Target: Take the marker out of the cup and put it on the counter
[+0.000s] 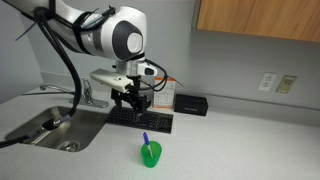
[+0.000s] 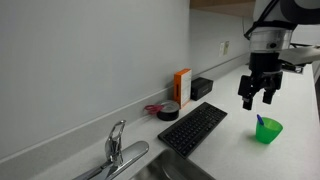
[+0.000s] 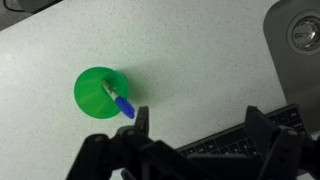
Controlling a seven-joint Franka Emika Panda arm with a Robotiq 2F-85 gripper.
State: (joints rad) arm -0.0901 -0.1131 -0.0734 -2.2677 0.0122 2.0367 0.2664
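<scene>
A: State of the fingers (image 3: 141, 122)?
B: Spread wide, empty, hovering. The marker (image 3: 118, 100) isn't btw the 2; it's off to 1 side, leaning in the cup (image 3: 97, 90), blue end twd them.
A: Cup?
B: Upright on the table (image 3: 200, 50).

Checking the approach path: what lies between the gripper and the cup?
Nothing; the wrist view shows only bare counter between the open gripper and the cup, with the marker inside.
</scene>
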